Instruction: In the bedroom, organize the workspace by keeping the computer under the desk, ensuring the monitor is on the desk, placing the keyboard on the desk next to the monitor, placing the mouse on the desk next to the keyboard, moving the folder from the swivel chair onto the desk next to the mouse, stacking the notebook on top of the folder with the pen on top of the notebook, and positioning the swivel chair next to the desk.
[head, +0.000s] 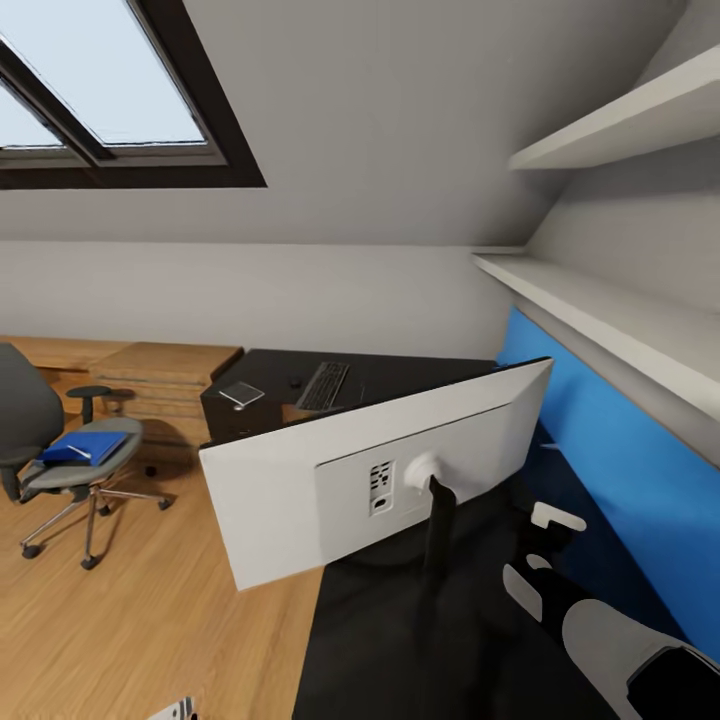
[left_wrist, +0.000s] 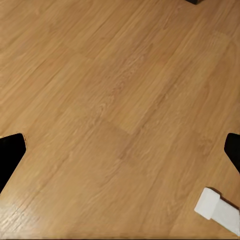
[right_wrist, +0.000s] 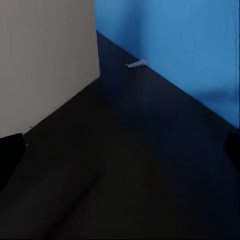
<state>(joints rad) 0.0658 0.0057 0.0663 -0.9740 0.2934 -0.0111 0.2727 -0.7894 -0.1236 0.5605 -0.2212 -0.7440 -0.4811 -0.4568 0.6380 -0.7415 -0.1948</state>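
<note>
Black L-shaped bench (head: 400, 640) against blue wall panel (head: 620, 470); monitor (head: 380, 470) on it, back facing us. Keyboard (head: 324, 385), notebook (head: 241, 393) far end. Folder (head: 85, 446) on swivel chair (head: 60, 450), left. Both end effectors: empty.

The head camera looks down close behind the monitor (head: 380, 470) along the desk (head: 400, 620), the right wrist camera shares that monitor and desktop, and the left wrist camera faces the floor (left_wrist: 115, 110).
</note>
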